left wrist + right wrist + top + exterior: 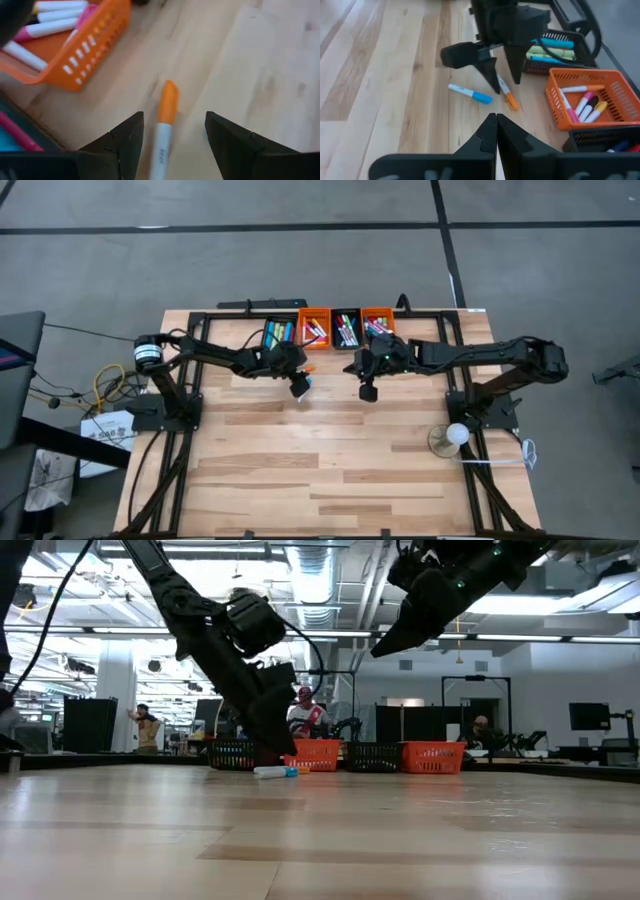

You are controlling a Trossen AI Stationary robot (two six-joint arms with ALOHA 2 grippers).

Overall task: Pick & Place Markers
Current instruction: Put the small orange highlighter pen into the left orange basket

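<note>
Bright overhead light; left wrist view blurred.

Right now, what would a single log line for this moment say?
left pincer: open, straddling orange-capped marker lying on table | blue-capped marker: loose beside it | right pincer: shut, empty, raised

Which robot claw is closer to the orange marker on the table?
Left. The left claw stands open right over the orange marker; the right claw is shut, farther off.

2 markers (506,93) flat on table (others binned)
</note>
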